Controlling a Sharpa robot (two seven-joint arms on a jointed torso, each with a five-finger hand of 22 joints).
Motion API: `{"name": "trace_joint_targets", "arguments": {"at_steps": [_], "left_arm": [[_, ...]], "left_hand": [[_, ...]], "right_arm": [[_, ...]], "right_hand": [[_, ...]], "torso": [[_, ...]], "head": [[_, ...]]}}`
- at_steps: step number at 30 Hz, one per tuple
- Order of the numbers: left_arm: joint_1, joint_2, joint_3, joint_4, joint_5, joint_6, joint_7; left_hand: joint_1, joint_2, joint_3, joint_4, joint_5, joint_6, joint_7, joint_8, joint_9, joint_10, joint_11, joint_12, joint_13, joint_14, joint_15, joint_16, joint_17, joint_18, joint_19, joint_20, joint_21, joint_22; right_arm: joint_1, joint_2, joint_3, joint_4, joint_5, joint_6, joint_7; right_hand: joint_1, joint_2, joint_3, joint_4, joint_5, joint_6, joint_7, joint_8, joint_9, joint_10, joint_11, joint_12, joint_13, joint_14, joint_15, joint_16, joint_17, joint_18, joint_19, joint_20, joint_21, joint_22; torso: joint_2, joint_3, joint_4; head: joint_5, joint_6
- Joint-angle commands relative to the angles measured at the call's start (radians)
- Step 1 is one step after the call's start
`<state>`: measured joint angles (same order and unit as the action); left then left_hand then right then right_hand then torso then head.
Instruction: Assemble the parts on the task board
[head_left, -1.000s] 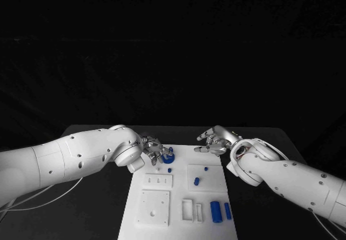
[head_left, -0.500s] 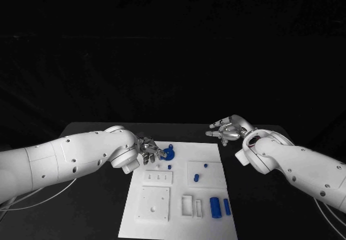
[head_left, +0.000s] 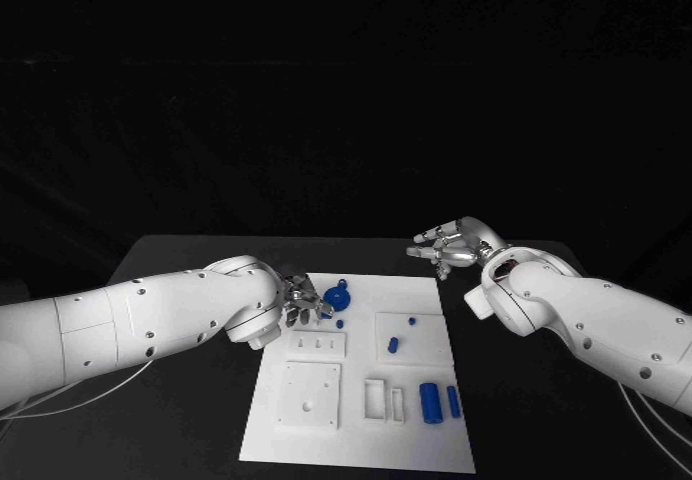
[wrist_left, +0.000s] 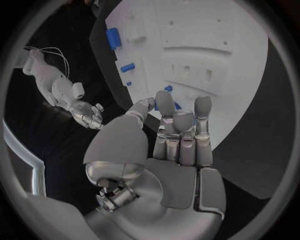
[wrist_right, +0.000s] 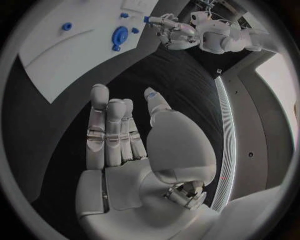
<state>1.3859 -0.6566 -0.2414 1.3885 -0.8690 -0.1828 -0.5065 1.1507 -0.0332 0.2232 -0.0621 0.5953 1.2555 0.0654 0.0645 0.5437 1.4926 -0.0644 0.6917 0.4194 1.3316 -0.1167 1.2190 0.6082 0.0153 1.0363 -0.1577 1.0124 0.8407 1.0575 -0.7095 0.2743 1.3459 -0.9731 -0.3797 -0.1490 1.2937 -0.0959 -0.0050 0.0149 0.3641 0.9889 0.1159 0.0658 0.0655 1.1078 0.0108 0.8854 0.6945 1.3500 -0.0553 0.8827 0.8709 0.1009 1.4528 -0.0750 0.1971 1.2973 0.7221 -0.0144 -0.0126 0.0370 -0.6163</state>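
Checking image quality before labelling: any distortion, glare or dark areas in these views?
Head view: background black, white task board evenly lit, no glare. Left wrist view: fisheye bends the board's edges; silver left hand sharp. Right wrist view: same bending; silver right hand sharp, bright strip at rim.

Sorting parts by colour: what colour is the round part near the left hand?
Blue; clearest in head view.

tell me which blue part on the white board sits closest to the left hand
The round blue disc-shaped part at the white task board's far left corner, beside the left hand; the other blue pieces lie nearer the robot.
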Motion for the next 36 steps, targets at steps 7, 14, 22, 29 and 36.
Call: {"name": "trace_joint_targets", "arguments": {"at_steps": [7, 14, 22, 29, 36], "left_arm": [[-0.026, 0.001, 0.0, 0.004, -0.066, -0.077, -0.02], [-0.044, 0.003, 0.0, -0.002, -0.06, -0.071, -0.024], [-0.055, 0.002, 0.0, -0.009, -0.041, -0.028, -0.035], [-0.059, 0.001, 0.0, -0.008, -0.039, 0.003, -0.042], [-0.061, -0.004, 0.0, -0.003, -0.04, 0.045, -0.046]], "left_hand": [[-0.006, -0.001, 0.084, -0.083, 0.005, 0.134, -0.105, 0.002, 0.118, 0.021, -0.036, 0.018, 0.001, 0.026, -0.028, 0.02, 0.018, 0.021, 0.014, -0.001, 0.001, 0.004], [-0.013, 0.001, 0.084, -0.088, 0.004, 0.141, -0.107, 0.003, 0.117, 0.021, -0.037, 0.023, -0.008, 0.025, -0.028, 0.023, 0.018, 0.013, 0.056, -0.001, -0.092, 0.068], [-0.017, 0.004, 0.086, -0.095, 0.007, 0.142, -0.107, 0.003, 0.117, 0.021, -0.035, 0.022, -0.008, 0.023, -0.027, 0.024, 0.014, 0.008, 0.087, 0.0, -0.186, 0.19], [-0.017, 0.005, 0.086, -0.098, 0.006, 0.141, -0.107, 0.003, 0.113, 0.021, -0.035, 0.02, -0.008, 0.021, -0.026, 0.023, 0.011, 0.005, 0.111, 0.001, -0.257, 0.276], [-0.019, 0.007, 0.09, -0.106, 0.015, 0.142, -0.105, 0.002, 0.104, 0.021, -0.033, 0.018, -0.009, 0.018, -0.024, 0.023, 0.007, 0.004, 0.129, 0.003, -0.311, 0.342]], "right_arm": [[0.0, 0.003, 0.001, 0.005, 0.014, -0.022, 0.004], [0.0, 0.005, 0.001, 0.004, 0.014, -0.023, 0.001], [0.0, 0.008, 0.001, 0.001, 0.013, -0.018, -0.004], [0.0, 0.011, 0.001, -0.002, 0.012, -0.017, -0.007], [0.0, 0.013, 0.001, -0.003, 0.012, -0.015, -0.01]], "right_hand": [[0.002, 0.017, 0.009, -0.002, -0.003, 0.007, 0.002, -0.003, 0.0, -0.006, 0.0, 0.009, -0.003, -0.004, -0.002, 0.006, -0.003, 0.008, 0.009, 0.0, -0.008, 0.004], [-0.001, 0.017, 0.014, -0.002, 0.0, 0.007, 0.002, -0.003, 0.0, -0.006, 0.0, 0.01, -0.005, -0.004, -0.002, 0.007, -0.004, 0.008, 0.01, 0.0, -0.01, 0.006], [-0.003, 0.016, 0.017, -0.001, 0.002, 0.007, 0.002, -0.003, 0.0, -0.007, 0.0, 0.011, -0.006, -0.004, -0.002, 0.007, -0.005, 0.008, 0.011, -0.001, -0.013, 0.008], [-0.005, 0.015, 0.019, 0.0, 0.004, 0.007, 0.002, -0.003, 0.0, -0.008, 0.0, 0.011, -0.007, -0.005, -0.002, 0.008, -0.006, 0.008, 0.011, 0.0, -0.016, 0.01], [-0.006, 0.015, 0.021, 0.001, 0.006, 0.007, 0.002, -0.003, 0.0, -0.008, 0.0, 0.012, -0.007, -0.005, -0.002, 0.008, -0.006, 0.008, 0.012, 0.0, -0.017, 0.011]], "torso": [[0.001, -0.0016, -0.0004], [0.002, -0.0016, -0.0006], [0.001, -0.0019, 0.0006], [0.001, -0.0023, 0.0002], [0.002, -0.0021, 0.0001]], "head": [[0.0, -0.014], [0.003, -0.02], [0.005, -0.027], [0.008, -0.03], [0.005, -0.031]]}}
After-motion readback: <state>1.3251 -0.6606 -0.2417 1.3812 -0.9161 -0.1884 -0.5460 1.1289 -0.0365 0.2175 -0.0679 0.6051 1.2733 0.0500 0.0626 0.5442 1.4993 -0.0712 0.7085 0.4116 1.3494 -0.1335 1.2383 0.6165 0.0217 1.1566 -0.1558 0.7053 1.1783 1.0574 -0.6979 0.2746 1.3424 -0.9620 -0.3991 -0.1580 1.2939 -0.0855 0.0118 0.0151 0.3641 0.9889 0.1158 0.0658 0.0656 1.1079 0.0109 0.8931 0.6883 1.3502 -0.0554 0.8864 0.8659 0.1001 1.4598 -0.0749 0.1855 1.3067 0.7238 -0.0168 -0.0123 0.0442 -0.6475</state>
